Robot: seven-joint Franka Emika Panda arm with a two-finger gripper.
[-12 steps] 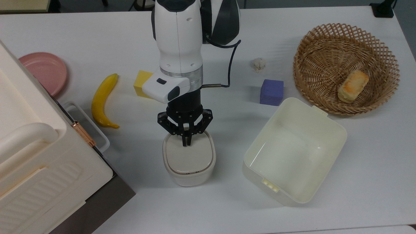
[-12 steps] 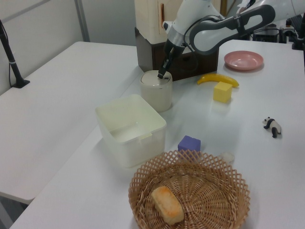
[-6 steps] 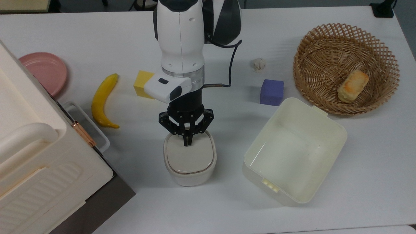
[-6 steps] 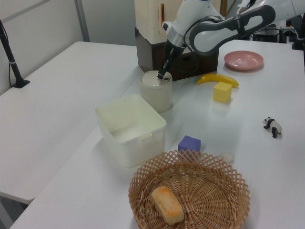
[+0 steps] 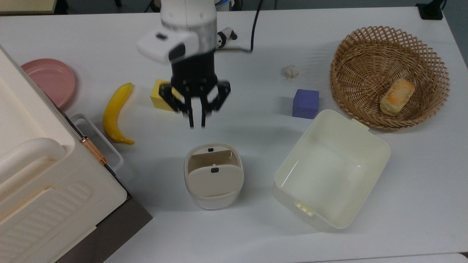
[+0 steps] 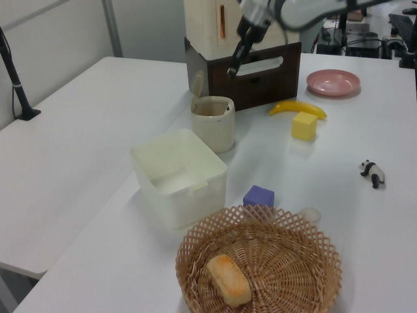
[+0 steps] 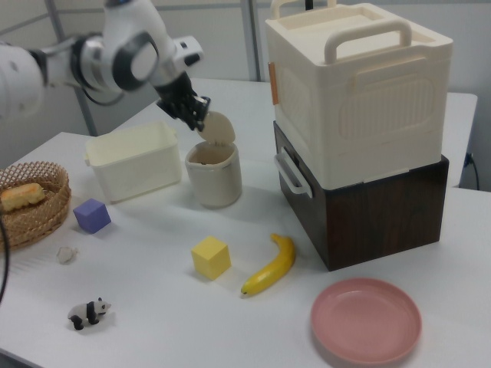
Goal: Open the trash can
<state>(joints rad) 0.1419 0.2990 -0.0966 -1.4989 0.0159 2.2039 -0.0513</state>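
It looked like a robotics lab: a plain white bench (image 5: 402, 226) carried a staged mix of props, among them a banana (image 5: 116, 112), coloured foam blocks (image 5: 305, 103), a toy panda (image 7: 89, 313) and a wicker basket (image 5: 389, 76), with pale partition walls and cabling behind it.

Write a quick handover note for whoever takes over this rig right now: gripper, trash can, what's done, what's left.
Gripper: raised clear above the table, fingers slightly apart, holding nothing, nearer the yellow block than the bin in the top view.
Trash can: upright between the lidless tub and the big ribbed box. Its lid stands flipped up and the inside shows.
Done: the trash can is open.
Left: nothing on the lid; just park the arm.
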